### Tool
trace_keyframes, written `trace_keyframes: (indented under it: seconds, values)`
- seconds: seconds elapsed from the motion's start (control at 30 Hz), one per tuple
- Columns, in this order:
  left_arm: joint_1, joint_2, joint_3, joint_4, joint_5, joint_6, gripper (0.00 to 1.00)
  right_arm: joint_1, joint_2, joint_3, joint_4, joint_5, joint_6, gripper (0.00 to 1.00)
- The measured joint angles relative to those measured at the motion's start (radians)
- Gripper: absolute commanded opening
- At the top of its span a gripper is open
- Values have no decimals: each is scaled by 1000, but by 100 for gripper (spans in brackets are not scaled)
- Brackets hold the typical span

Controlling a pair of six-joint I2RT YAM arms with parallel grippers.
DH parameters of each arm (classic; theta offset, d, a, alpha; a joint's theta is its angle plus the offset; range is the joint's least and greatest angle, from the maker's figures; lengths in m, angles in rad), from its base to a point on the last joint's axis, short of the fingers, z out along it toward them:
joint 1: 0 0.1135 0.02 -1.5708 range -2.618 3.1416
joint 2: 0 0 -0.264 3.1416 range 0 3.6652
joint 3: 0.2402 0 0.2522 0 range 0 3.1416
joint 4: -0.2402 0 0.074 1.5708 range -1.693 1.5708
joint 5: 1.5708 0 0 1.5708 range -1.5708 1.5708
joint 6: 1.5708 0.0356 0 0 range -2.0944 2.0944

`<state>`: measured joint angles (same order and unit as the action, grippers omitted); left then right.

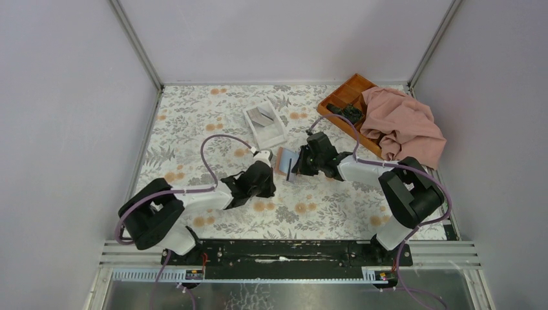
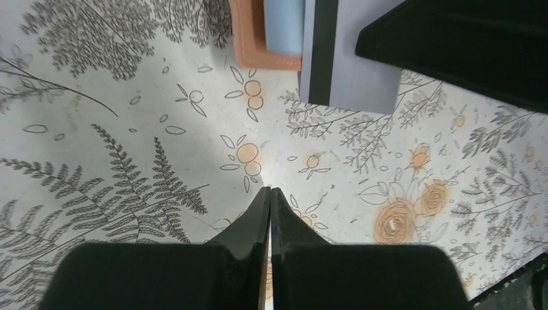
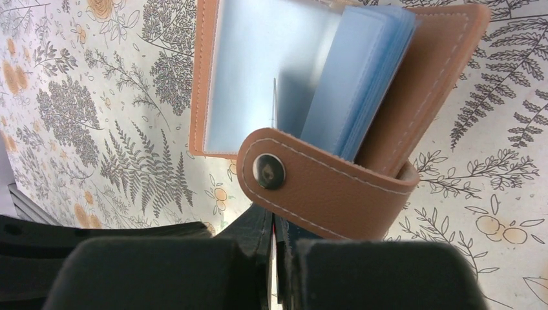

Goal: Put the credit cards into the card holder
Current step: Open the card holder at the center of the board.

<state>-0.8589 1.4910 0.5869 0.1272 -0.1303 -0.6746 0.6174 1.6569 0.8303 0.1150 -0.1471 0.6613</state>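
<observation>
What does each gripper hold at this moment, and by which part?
The right gripper is shut on a grey credit card, pinching it by one edge. The left gripper is shut and holds nothing.

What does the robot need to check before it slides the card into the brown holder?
1. Right gripper shut on the credit card: ok.
2. Card holder open, blue sleeves showing: ok.
3. Card edge lined up with a sleeve: cannot tell, it is seen edge-on.
4. Left gripper steadying the holder: not ok, it is shut, empty and short of it.
5. Snap strap out of the card's way: cannot tell.
</observation>
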Motion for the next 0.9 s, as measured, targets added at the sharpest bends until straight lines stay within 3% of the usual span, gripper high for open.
trace_keyframes:
  seconds: [0.33, 0.63, 0.9]
  values:
    - [0, -22, 190, -129, -62, 45, 6, 3, 0, 8, -21, 16, -1, 0]
    - [0, 152, 385, -154, -119, 96, 7, 3, 9, 14, -20, 16, 0, 0]
    - [4, 272, 397, -172, -172, 105, 6, 4, 10, 18, -24, 15, -1, 0]
